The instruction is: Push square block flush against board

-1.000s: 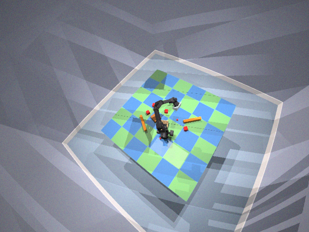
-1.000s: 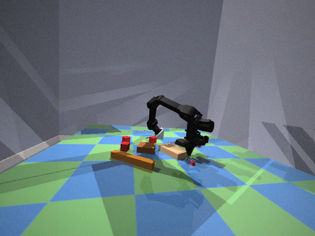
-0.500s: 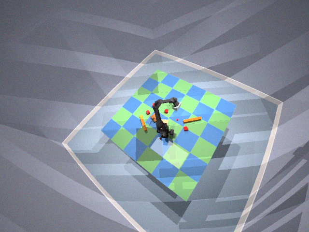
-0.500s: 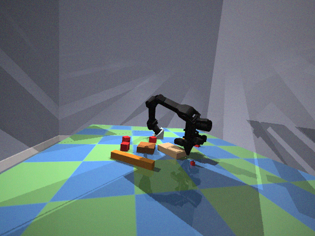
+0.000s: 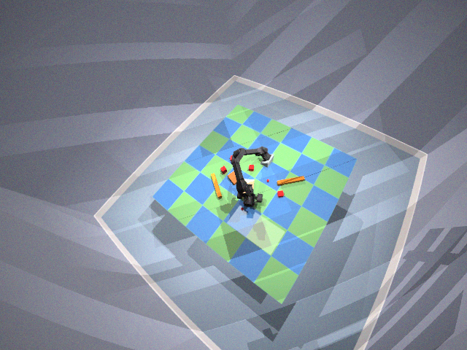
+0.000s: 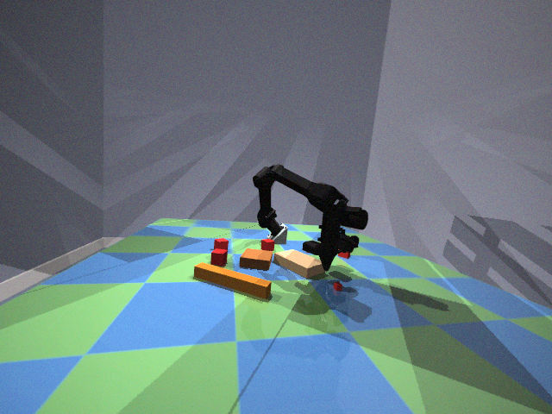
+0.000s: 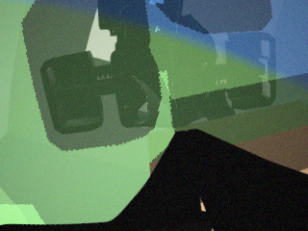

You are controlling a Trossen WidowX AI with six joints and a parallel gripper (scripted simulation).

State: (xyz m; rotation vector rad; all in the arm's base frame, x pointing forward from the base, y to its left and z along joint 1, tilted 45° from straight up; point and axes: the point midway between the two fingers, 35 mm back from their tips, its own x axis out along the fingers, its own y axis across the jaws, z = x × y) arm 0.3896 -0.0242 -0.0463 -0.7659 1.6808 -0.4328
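The square block [image 5: 232, 178] [image 6: 255, 259] is orange-brown and lies flat, left of the board in the exterior view. The board [image 5: 250, 182] [image 6: 297, 261] is long and tan and lies flat at an angle to the block. In the exterior view their near corners look close, with table showing lower between them; the arm hides this spot in the top view. My gripper [image 6: 327, 268] [image 7: 187, 141] is shut and empty, pointing down beside the board's right end. Whether it touches the board cannot be told. The board's side also shows in the wrist view, beside the fingers.
An orange bar [image 5: 216, 185] [image 6: 231, 279] lies left of the block. Another orange bar [image 5: 290, 181] lies on the far side of the board. Red cubes [image 5: 223, 169] [image 5: 251, 167] [image 5: 280, 194] stand around. A small red cube [image 6: 337, 286] lies near my gripper.
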